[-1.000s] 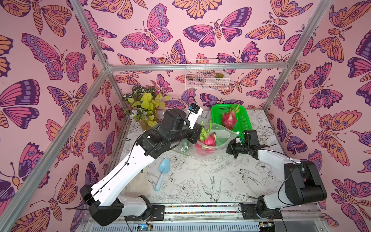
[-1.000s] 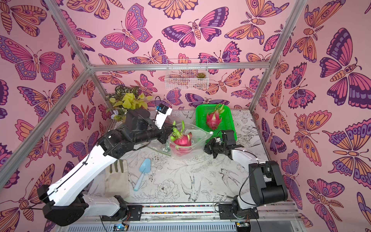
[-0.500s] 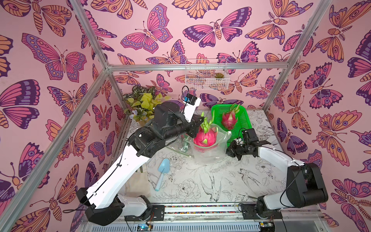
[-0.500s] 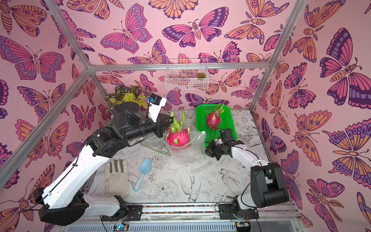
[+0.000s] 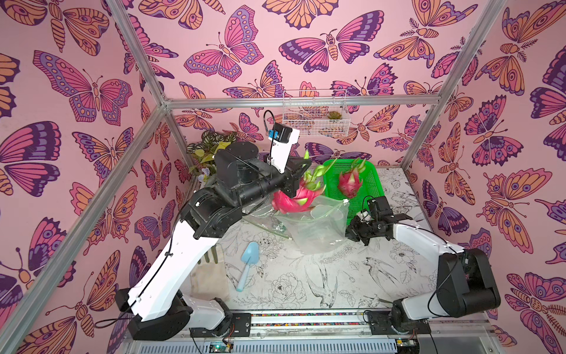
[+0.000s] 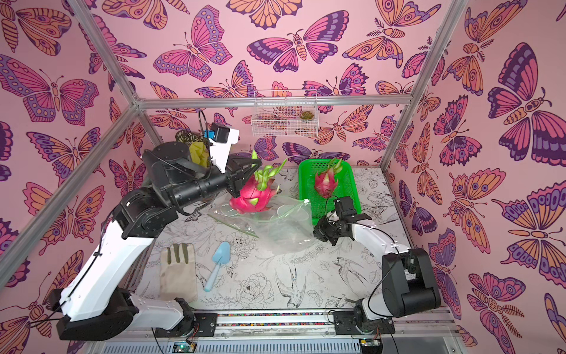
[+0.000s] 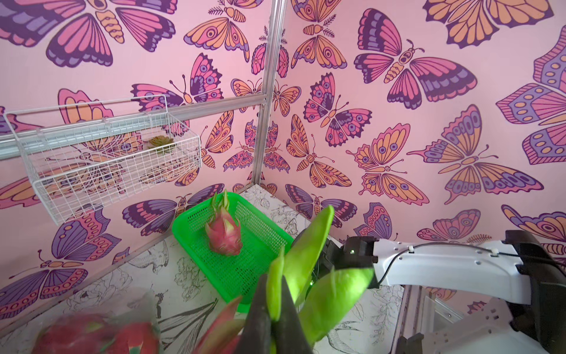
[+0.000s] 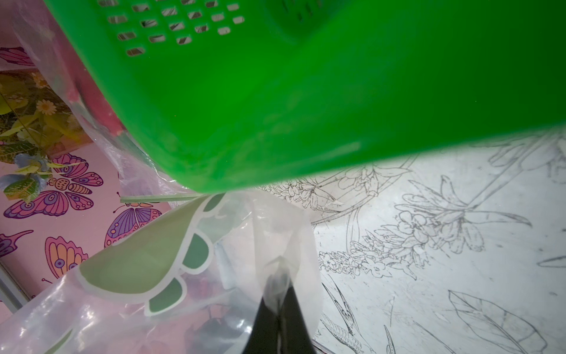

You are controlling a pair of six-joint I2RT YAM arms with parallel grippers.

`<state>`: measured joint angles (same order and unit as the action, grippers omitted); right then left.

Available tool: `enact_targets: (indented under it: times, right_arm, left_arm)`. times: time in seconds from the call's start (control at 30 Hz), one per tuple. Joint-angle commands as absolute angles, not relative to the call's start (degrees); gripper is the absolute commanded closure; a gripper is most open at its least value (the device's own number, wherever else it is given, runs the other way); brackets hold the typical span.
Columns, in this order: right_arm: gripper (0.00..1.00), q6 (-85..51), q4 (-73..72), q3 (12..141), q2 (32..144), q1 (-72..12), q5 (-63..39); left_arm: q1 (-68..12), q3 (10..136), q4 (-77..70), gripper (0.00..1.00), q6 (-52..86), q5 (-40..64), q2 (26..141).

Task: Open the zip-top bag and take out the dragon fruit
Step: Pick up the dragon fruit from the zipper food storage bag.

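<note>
A magenta dragon fruit [image 5: 292, 199] [image 6: 251, 196] with green leafy scales hangs above the mouth of the clear zip-top bag [image 5: 315, 226] [image 6: 284, 226]. My left gripper [image 5: 301, 180] [image 7: 274, 309] is shut on one of its green leaves [image 7: 309, 254]. The bag's mouth gapes open toward the fruit. My right gripper [image 5: 349, 231] [image 8: 277, 306] is shut on a pinch of the bag's plastic [image 8: 275, 239] at its right side, low over the table. Another dragon fruit [image 5: 349, 184] [image 7: 223, 233] lies in the green basket [image 5: 375, 171] [image 7: 260, 269] [image 8: 306, 92].
A light blue trowel [image 5: 248, 263] and a beige glove [image 6: 177, 272] lie at the front left of the table. A leafy plant [image 5: 208, 150] stands in the back left corner. A white wire basket [image 5: 315, 119] hangs on the back wall.
My left gripper has lifted the dragon fruit up out of the bag by its leaf. The bag has gone slack, with the right gripper still pinching its side.
</note>
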<state>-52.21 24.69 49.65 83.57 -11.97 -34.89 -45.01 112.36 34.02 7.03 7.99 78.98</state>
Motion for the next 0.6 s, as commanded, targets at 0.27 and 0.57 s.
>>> enact_targets:
  times: [0.27,0.57]
  right_arm:
    - [1.00,-50.9,29.9,49.0,83.8,-14.4,-31.7]
    - [1.00,-51.2,29.2,46.1,82.9,-15.0,-32.1]
  left_arm:
    - [-44.9,125.5,28.4,1.00,3.8,9.0,95.3]
    - [-45.0,148.1,27.6,1.00,6.7,12.0,115.1]
